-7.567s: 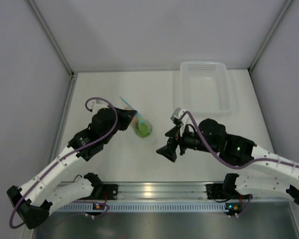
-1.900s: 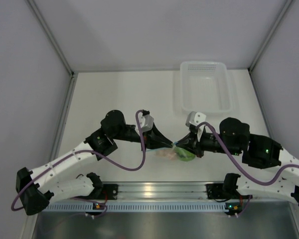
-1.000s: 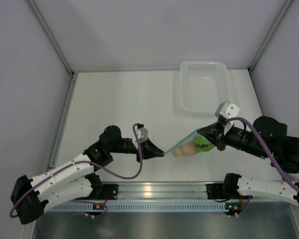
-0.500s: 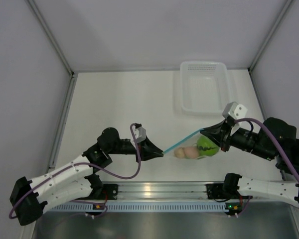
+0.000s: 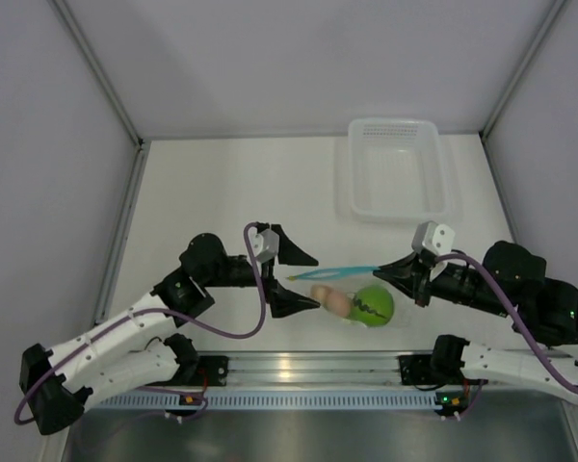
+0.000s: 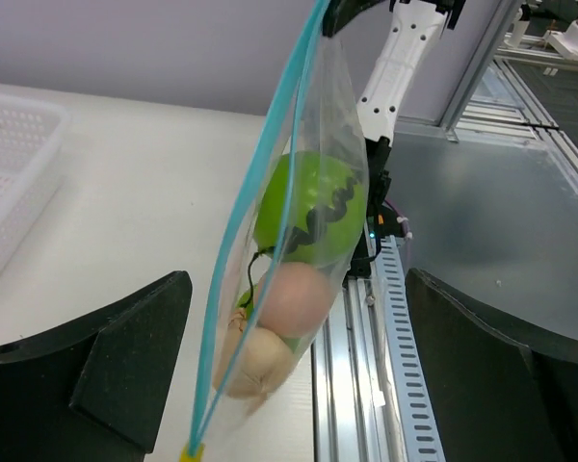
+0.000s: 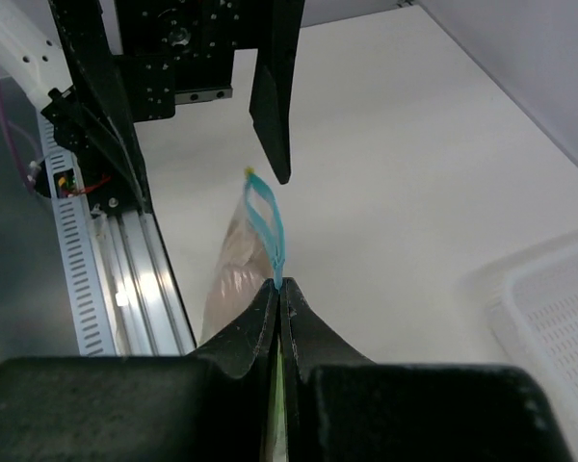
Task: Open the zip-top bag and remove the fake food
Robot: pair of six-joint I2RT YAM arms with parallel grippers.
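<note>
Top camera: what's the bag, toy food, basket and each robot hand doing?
zip-top bag: hanging by one end.
fake food: inside the zip-top bag.
left end effector: open, either side of the bag, not touching.
right end effector: shut on the bag's top edge.
basket: upright, untouched.

I saw white perforated basket [image 5: 397, 171] at far right corner of worktop [image 5: 222, 202], its long side running toward near edge. Worktop was white, matte. Aluminium rail [image 5: 308, 367] ran along near edge. Slotted strip [image 5: 308, 397] lay just past rail on my side, with grey metal sheet [image 5: 318, 438] beyond that. Pale grey panels [image 5: 299, 58] closed off left, far and right edges. Metal posts [image 5: 96, 67] rose from both far corners.
</note>
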